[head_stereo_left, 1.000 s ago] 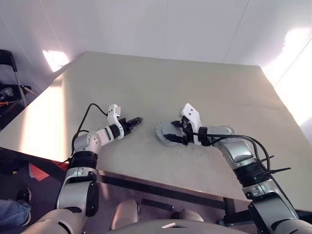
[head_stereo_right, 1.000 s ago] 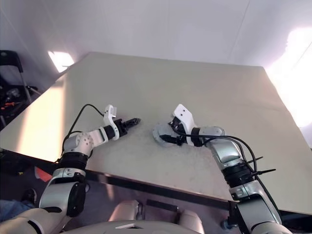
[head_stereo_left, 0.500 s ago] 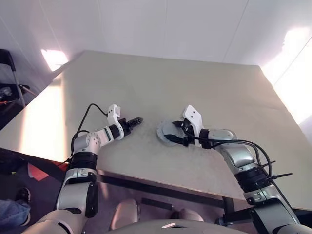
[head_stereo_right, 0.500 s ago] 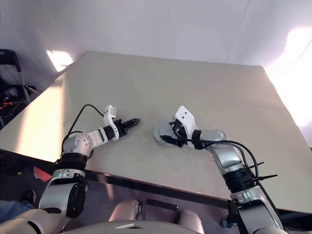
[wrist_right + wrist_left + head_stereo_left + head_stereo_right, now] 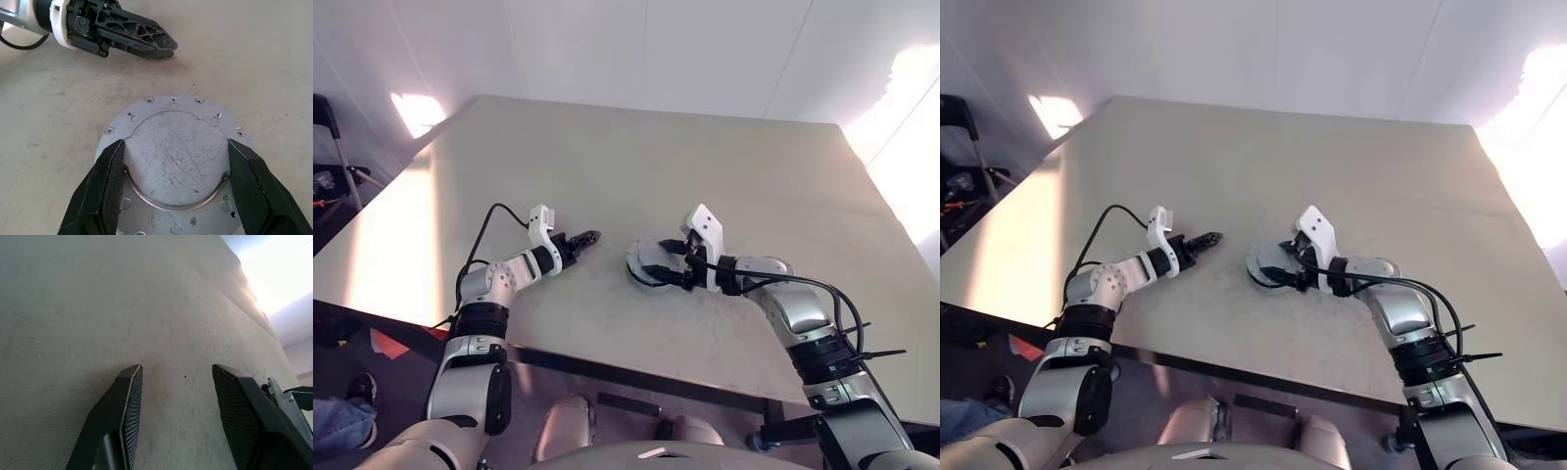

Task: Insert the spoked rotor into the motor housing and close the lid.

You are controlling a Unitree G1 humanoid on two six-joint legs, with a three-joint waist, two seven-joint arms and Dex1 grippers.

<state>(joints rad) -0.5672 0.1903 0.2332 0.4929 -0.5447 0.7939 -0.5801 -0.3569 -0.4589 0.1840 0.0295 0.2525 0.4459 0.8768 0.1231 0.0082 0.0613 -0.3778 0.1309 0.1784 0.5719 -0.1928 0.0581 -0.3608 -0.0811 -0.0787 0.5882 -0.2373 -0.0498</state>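
The lid [image 5: 176,152] is a scratched silvery disc with a raised round centre and small holes around its flange. It lies near the middle of the table [image 5: 705,166]. My right gripper [image 5: 175,147] reaches over the lid [image 5: 641,260], one finger pressed against each side of the raised centre. My left gripper [image 5: 585,236] hovers low over bare table a short way left of the lid. It is open, with nothing between its fingers [image 5: 128,396]. The spoked rotor and the motor housing are hidden or out of view.
The beige table's front edge [image 5: 636,367] runs close below both arms, and its left edge [image 5: 401,196] slants away. Beyond the left edge stand a dark chair [image 5: 333,127] and clutter on the floor. A person's shoe [image 5: 357,392] shows at lower left.
The head views have shifted slightly. Both grippers and the lid keep their places on the table.
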